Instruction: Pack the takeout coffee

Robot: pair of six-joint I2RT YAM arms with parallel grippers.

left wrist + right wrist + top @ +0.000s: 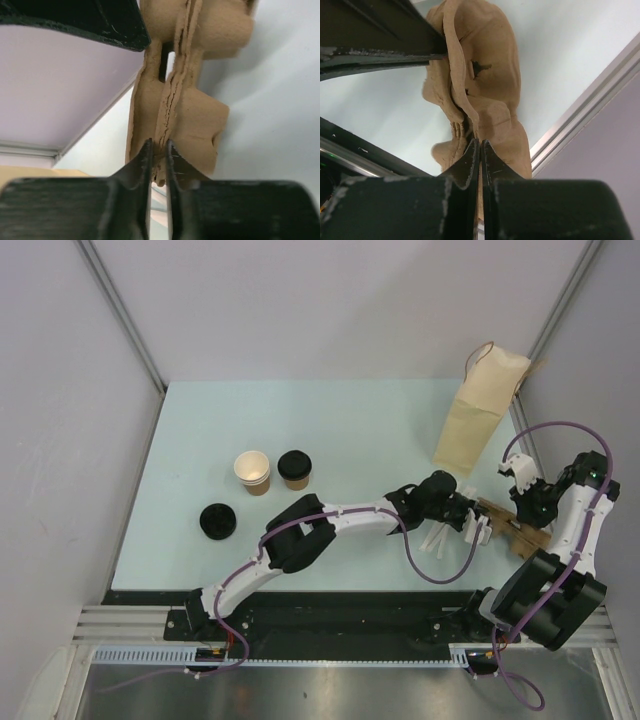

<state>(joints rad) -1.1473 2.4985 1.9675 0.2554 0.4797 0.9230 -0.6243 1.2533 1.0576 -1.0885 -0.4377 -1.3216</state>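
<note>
A tan paper cup with a black lid (294, 469) stands left of centre on the table. Beside it is an open tan cup (252, 471), white inside, and a loose black lid (217, 521) lies nearer the front. Both grippers are far from them, at the right. The brown moulded-pulp cup tray (512, 530) is folded and held on edge between them. My left gripper (478, 525) (159, 145) is shut on the tray's layered rim (200, 115). My right gripper (522, 518) (480, 142) is shut on the tray (495, 75) from the other side.
A tall tan paper bag (478, 410) stands at the back right, just behind the two grippers. The right wall and the table's metal edge rail (580, 115) run close beside the tray. The left arm stretches diagonally across the front of the table.
</note>
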